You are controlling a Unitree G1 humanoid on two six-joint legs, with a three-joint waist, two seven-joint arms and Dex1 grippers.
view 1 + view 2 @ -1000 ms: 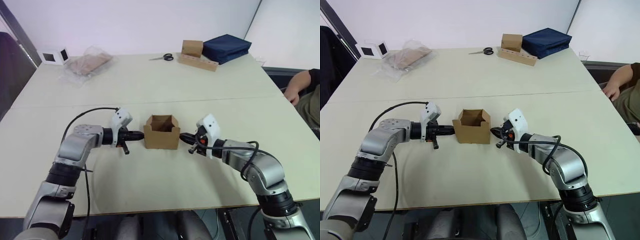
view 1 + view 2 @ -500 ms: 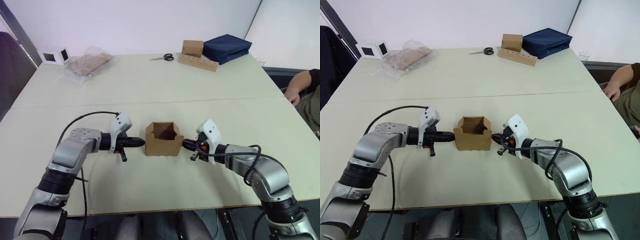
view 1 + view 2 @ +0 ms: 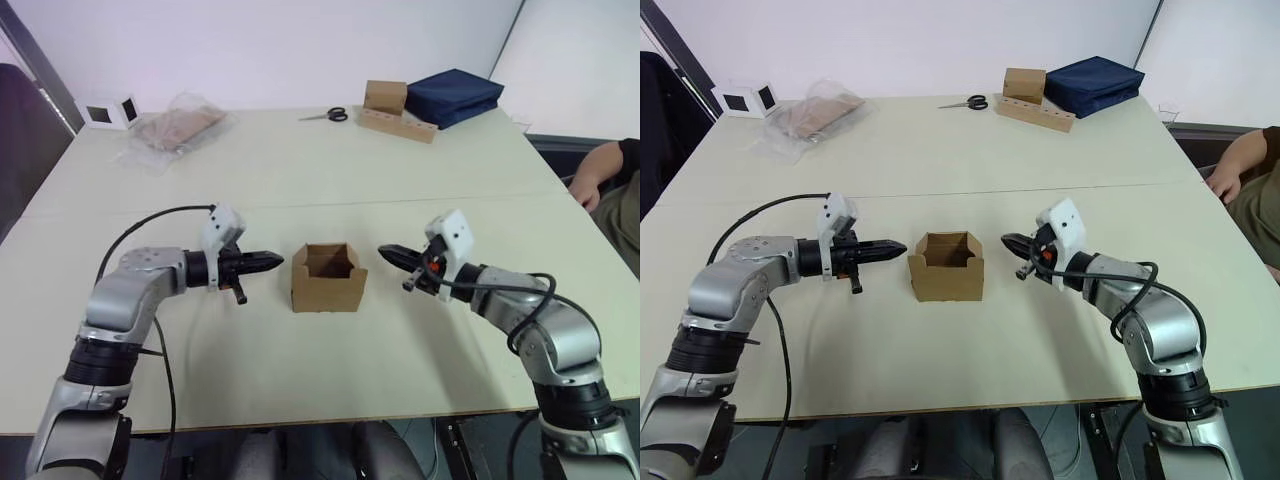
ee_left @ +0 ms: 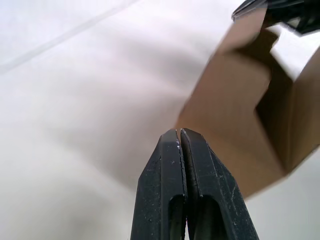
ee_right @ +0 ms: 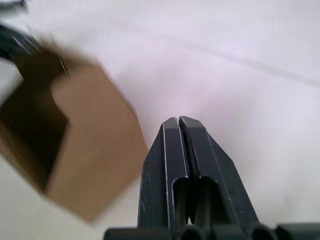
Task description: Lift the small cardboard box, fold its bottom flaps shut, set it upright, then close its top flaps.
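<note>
You have the small cardboard box standing open-topped on the worktop between the left claw and right claw, both pinched closed, empty, and aimed inward, likely to fold its top flaps inward.

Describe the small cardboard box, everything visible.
The small cardboard box is plain brown corrugated cardboard, unmarked, roughly cube-shaped. It sits upright on the table with its top open, flaps standing up, inside dark and seemingly empty. It lies between the left gripper and right gripper; both are shut and apart from it.
</note>
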